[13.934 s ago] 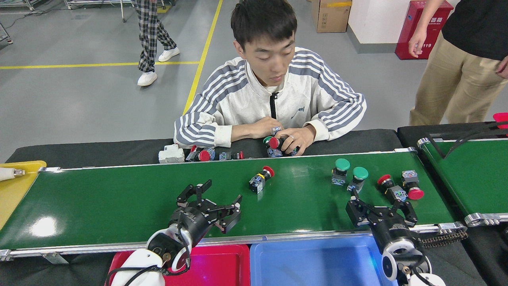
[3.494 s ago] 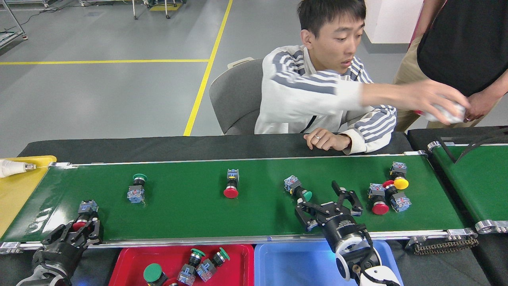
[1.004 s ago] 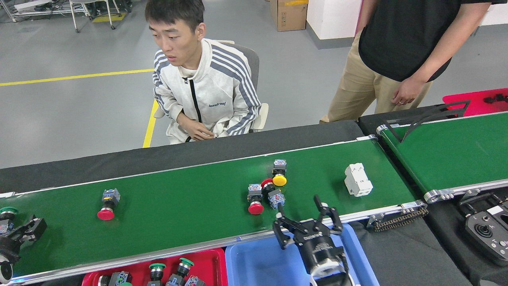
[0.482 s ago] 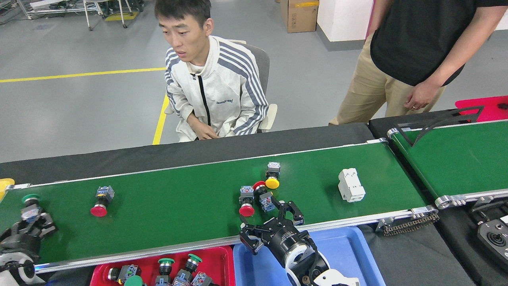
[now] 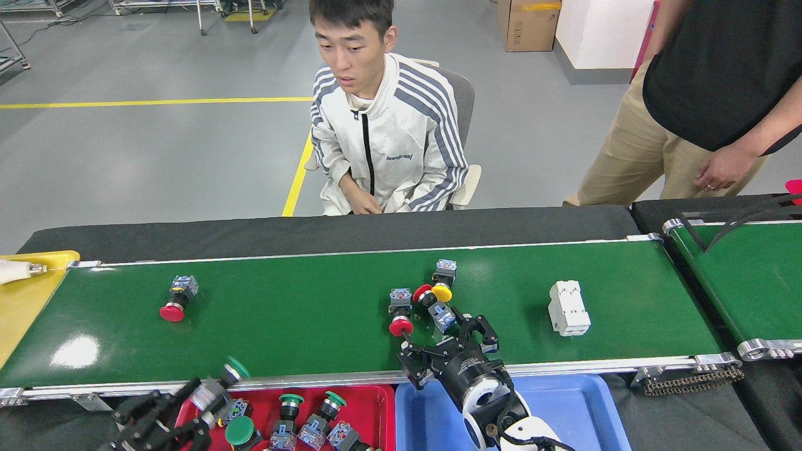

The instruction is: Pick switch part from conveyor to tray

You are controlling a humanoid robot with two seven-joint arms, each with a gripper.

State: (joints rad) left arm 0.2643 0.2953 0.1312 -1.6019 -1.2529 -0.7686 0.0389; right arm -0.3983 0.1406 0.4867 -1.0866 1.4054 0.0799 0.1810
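The conveyor [image 5: 301, 338] runs across the view. On it lie a red-capped switch part [image 5: 173, 300] at the left and a cluster of three switch parts [image 5: 431, 302] in the middle, capped red, red and yellow. My right gripper [image 5: 438, 336] stands open on the near side of that cluster, one finger [image 5: 484, 331] close to the blue-based part. At the bottom left my left gripper [image 5: 195, 406], blurred, is shut on a green-capped switch part [image 5: 220, 383] over the left end of the red tray [image 5: 378, 401]. Several switch parts lie in that tray.
A white breaker block [image 5: 569, 307] lies on the belt's right part. A blue tray [image 5: 564, 407] sits by the red one. A yellow tray [image 5: 25, 307] with a bulb [image 5: 15, 271] is at far left, a second green belt [image 5: 752, 275] at right. Two persons are behind.
My left gripper has carried the green-capped switch part off the belt's left end to above the red tray. My right gripper has edged towards the cluster. The view has shifted.
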